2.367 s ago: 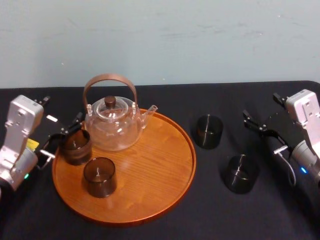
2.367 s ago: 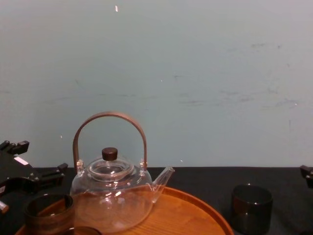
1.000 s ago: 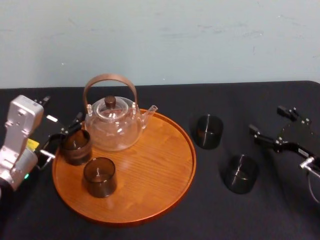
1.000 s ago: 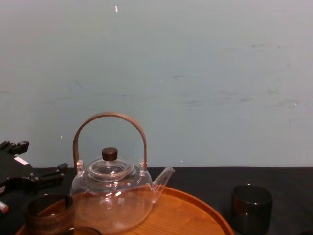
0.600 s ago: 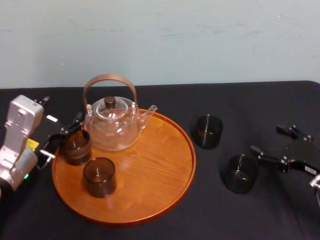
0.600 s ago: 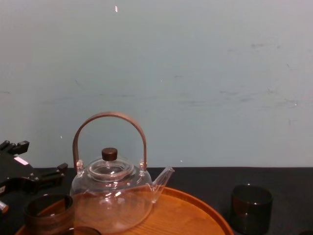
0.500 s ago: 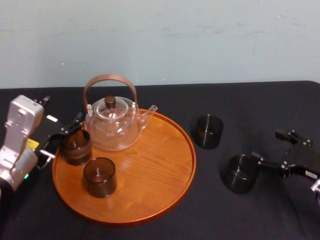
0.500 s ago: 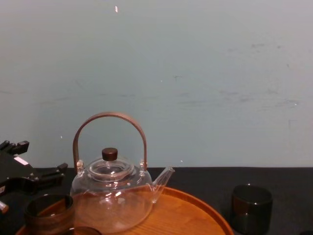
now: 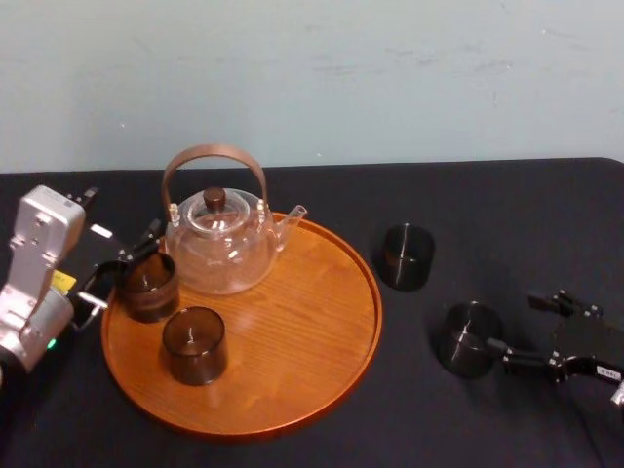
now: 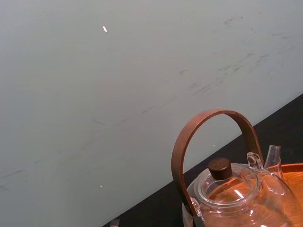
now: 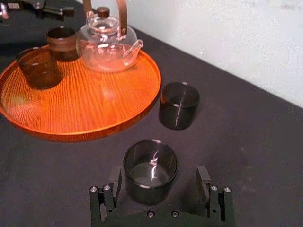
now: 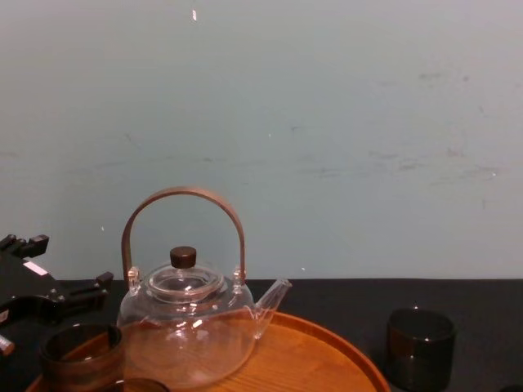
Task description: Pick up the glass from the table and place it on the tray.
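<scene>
Right claw (image 11: 159,176) is held wide open just short of the nearer glass (image 11: 150,170) on the bench (image 11: 246,132); left claw (image 9: 125,261) is parked open by the tray (image 9: 292,312).

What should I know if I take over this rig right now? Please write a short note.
Right gripper: open, its fingers just short of the near glass, not closed on it.
Left gripper: open, idle by the left rear edge of the tray.
The near glass and the far glass stand on the table, right of the tray.
Done: a front glass and a rear glass stand on the tray with the teapot.
Left: close on the near glass, lift it, set it on the tray's bare right half; probably the far glass after.
</scene>
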